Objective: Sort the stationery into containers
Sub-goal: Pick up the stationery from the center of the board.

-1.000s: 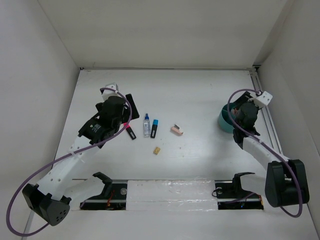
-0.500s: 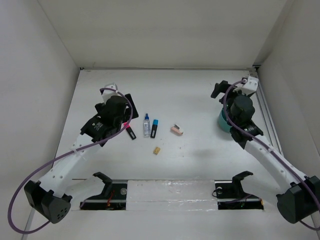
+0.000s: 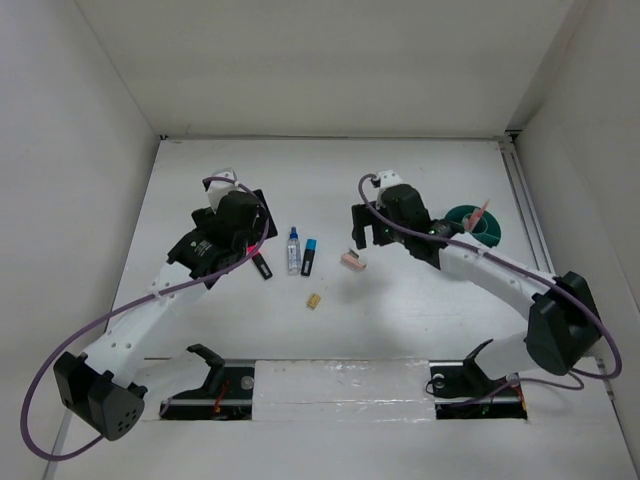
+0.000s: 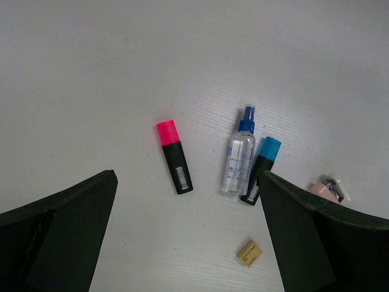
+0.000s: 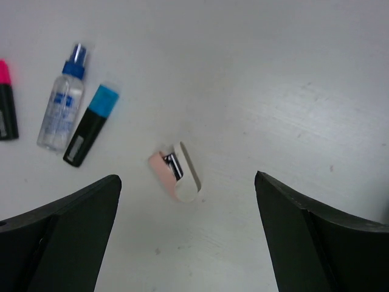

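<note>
The right gripper (image 3: 364, 233) is seen with its jaws spread wide and nothing between them. Within the last second it has been carried from over the cup (image 3: 492, 230), where the jaws were only partly parted, across to the middle of the table (image 3: 420, 170). It is now held above the block (image 5: 175, 171), which lies flat between the two fingers (image 5: 61, 231) in the wrist view. The cup is left well apart at the gripper's 3 o'clock, and a pencil (image 3: 483, 212) is seen leaning out of it toward 1 o'clock. One item can therefore be judged delivered, and the block taken as the next target. Which compartment holds the pencil cannot be told. At the block's 9 o'clock the blue marker (image 4: 261, 170) and the bottle (image 4: 239, 155) are laid side by side, nearly touching, and the tan piece (image 4: 250, 252) lies alone at about 7 o'clock. The left gripper (image 3: 258, 225), likewise spread and empty, has scarcely been moved; it is held above the pink marker (image 4: 174, 157), found at the bottle's 9 o'clock. Five items are thus left on the table. For the block, a descent and a closing of the jaws would be called for; as its long axis is set aslant to the fingers, some turning of the gripper may be needed first.
</note>
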### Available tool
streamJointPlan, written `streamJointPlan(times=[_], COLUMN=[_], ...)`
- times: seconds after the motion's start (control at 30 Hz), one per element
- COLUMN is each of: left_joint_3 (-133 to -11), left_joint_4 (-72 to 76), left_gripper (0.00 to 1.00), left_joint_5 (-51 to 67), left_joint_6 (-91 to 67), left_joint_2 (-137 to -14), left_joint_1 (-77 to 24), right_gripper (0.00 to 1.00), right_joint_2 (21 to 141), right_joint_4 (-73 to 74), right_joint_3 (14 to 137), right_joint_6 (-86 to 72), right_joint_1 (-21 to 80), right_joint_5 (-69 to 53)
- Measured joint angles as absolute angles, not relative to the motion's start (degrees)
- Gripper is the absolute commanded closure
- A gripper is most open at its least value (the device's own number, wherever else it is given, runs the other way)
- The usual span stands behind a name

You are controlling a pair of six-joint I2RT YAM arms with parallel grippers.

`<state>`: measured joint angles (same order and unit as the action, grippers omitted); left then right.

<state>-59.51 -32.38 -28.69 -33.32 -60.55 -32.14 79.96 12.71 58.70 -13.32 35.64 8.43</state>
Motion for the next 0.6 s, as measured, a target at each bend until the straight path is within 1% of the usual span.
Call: streamJointPlan(times=[0.17,0.33,0.6], left_joint_3=[-59.5,-59.5,-59.5], left_joint_4=[-32.5,-32.5,-32.5], left_gripper=[0.00,0.00,0.00], left_joint_5=[-28.7,-28.4,-28.2], left_joint_6=[-33.4,-33.3,-33.3], left_joint_2=[-60.6,-60.6,-60.6], left_joint_1=[-32.1,-32.1,-32.1], right_gripper=[0.03,0.03,0.04], right_joint_2=[85.7,91.6,95.1], right_joint_4=[14.6,15.4,16.1], right_joint_3=[58.3,58.3,58.3], right_joint_6=[-12.7,-11.3,-9.4], right_joint_1=[38.5,39.4,39.4], right_joint_5=[4.4,2.0,0.4])
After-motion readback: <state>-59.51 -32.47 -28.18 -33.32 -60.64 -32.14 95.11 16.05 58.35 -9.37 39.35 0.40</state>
